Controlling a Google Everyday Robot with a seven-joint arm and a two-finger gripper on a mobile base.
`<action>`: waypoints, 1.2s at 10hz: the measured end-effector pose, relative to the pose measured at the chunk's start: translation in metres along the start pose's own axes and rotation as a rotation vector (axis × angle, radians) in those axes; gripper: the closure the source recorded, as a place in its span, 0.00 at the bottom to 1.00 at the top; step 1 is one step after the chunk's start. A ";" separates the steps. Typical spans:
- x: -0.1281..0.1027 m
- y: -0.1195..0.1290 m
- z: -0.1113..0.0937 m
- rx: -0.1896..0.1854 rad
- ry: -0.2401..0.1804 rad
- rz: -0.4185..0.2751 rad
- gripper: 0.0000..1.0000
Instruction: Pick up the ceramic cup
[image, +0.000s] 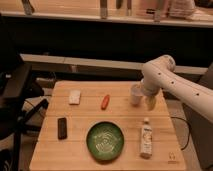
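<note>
The ceramic cup (135, 94) is a small white round cup standing upright on the wooden table (80, 150), at its back right. My gripper (149, 102) hangs from the white arm just to the right of the cup, close beside it, pointing down at the table. The arm's wrist hides part of the cup's right side.
A white squeeze bottle with a label (145, 138) lies at the front right. A green plate (105, 140) sits front centre. An orange carrot-like item (105, 102), a white block (74, 97) and a black bar (62, 128) lie to the left. Dark chair at far left.
</note>
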 end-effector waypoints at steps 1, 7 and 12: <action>0.000 -0.003 0.006 0.002 -0.009 -0.010 0.20; -0.007 -0.014 0.034 0.004 -0.035 -0.054 0.20; -0.008 -0.021 0.049 0.007 -0.049 -0.078 0.20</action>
